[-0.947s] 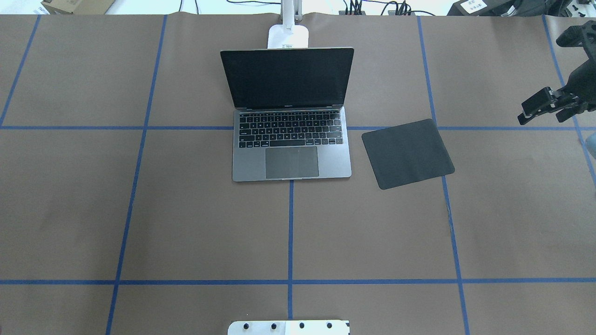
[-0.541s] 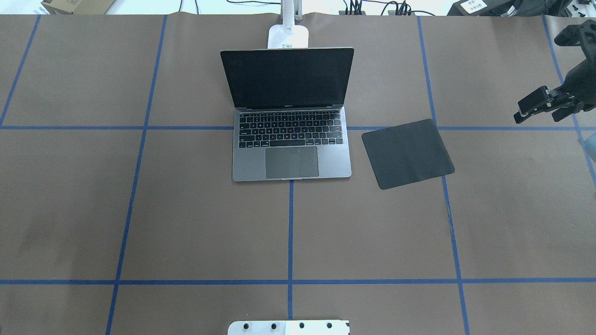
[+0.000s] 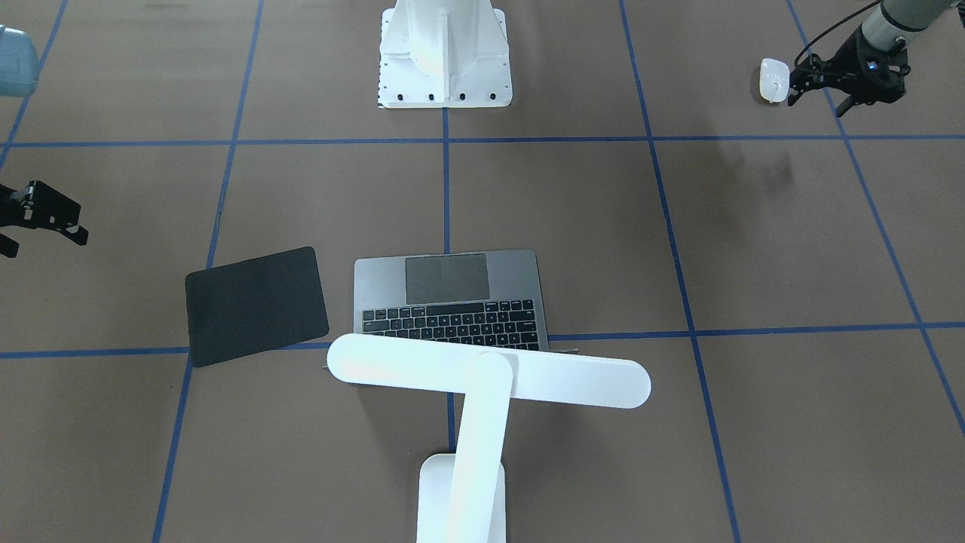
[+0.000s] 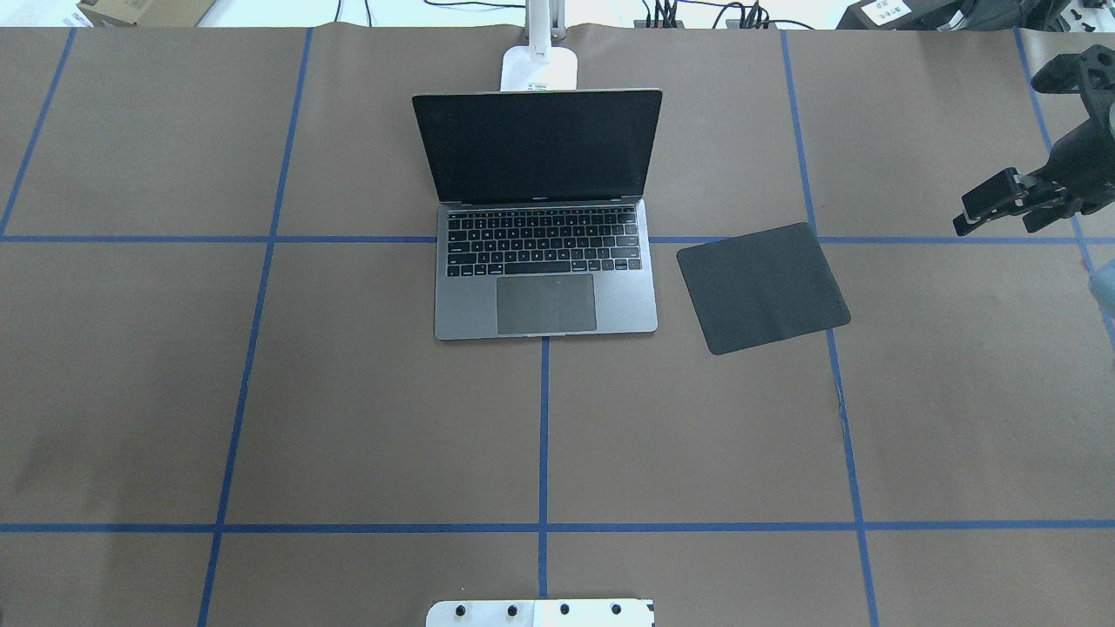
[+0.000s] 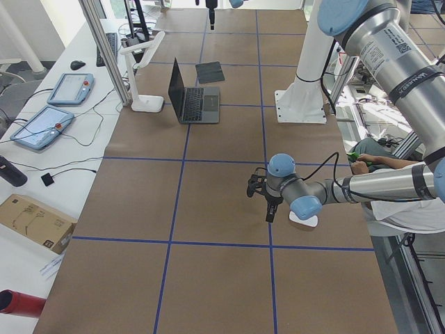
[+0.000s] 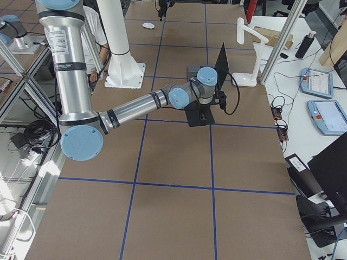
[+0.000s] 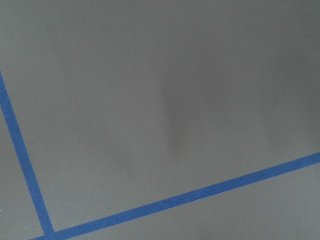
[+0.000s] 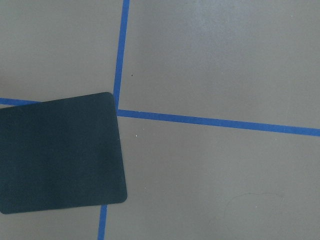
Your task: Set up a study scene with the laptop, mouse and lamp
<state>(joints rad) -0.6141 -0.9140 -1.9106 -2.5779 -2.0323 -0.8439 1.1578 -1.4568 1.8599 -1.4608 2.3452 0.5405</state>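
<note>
Hovering: left tool (image 3: pixel 799 83), wide open | mouse (image 3: pixel 773 79) just beside its tips, long axis crosswise to tool | left arm nearer.

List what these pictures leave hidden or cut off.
The laptop: in the front-facing view the lamp covers its screen and hinge.
The mouse: outside the overhead frame; in exterior left the left arm covers most of it.
The right gripper: cut by the front-facing view's left edge.
</note>
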